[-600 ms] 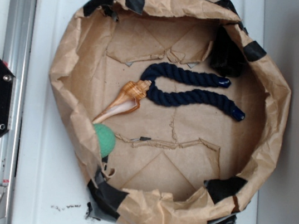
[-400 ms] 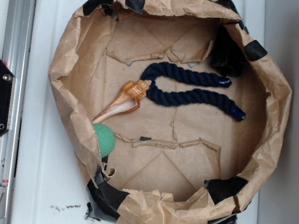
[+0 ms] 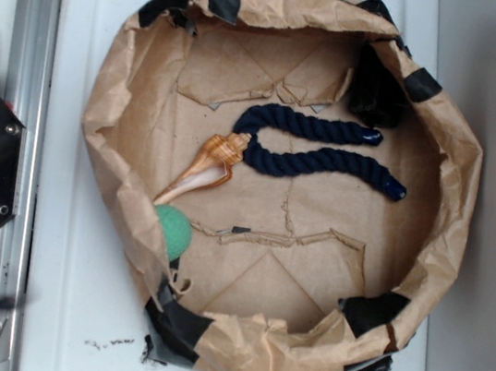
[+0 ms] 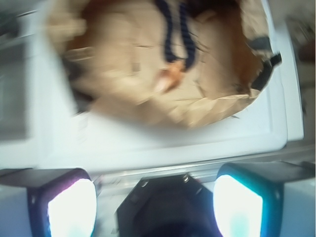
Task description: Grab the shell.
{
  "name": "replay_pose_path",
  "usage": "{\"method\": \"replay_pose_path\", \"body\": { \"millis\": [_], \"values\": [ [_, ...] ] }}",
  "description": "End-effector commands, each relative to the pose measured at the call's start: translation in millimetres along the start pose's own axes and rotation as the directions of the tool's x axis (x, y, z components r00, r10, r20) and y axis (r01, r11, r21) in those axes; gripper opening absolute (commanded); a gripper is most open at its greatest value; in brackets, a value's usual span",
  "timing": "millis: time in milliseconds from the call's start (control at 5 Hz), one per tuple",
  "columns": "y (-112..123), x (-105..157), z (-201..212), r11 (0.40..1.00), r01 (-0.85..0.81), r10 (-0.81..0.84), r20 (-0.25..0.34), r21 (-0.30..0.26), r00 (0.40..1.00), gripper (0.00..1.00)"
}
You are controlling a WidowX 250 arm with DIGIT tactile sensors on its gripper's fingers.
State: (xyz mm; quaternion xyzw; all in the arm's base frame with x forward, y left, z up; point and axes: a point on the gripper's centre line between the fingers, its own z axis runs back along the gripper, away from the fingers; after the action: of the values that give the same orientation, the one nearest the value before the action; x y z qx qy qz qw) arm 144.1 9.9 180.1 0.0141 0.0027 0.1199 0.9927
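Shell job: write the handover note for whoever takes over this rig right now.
Tool: open, holding nothing, outside the paper bowl over the white surface at its edge; the views are blurred.
Shell: lying free on the bowl floor, left of centre, broad end touching the bend of the dark blue rope, pale tail pointing toward the green ball by the bowl wall.
Done: nothing; shell not grasped.
Left: bring the tool over the bowl, lower onto the shell clear of the rope, close, lift.

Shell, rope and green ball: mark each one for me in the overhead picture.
shell [image 3: 212,163]: exterior view, on its orange body.
rope [image 3: 312,163]: exterior view, on the lower strand.
green ball [image 3: 173,232]: exterior view, on its visible top, beside the paper wall.
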Motion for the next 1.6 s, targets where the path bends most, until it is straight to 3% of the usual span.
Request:
{"method": "replay_pose_path", "body": {
  "millis": [0, 400, 600, 800, 1000, 1200, 1400],
  "values": [
    [3, 77, -72, 0.914, -0.398, 0.399, -0.005, -0.081, 0.917, 1.0],
    [-3, 96, -90, 0.894, -0.447, 0.447, -0.034, -0.013, 0.894, 1.0],
    [1, 96, -120, 0.896, -0.444, 0.444, -0.011, 0.011, 0.896, 1.0],
    [7, 95, -139, 0.889, -0.458, 0.458, 0.007, 0.002, 0.889, 1.0],
    [12, 88, -163, 0.923, -0.384, 0.384, 0.002, 0.002, 0.923, 1.0],
    [14, 88, -173, 0.939, -0.343, 0.342, 0.013, 0.012, 0.939, 0.0],
    [19, 90, -171, 0.957, -0.289, 0.289, 0.017, 0.011, 0.957, 0.0]
  ]
}}
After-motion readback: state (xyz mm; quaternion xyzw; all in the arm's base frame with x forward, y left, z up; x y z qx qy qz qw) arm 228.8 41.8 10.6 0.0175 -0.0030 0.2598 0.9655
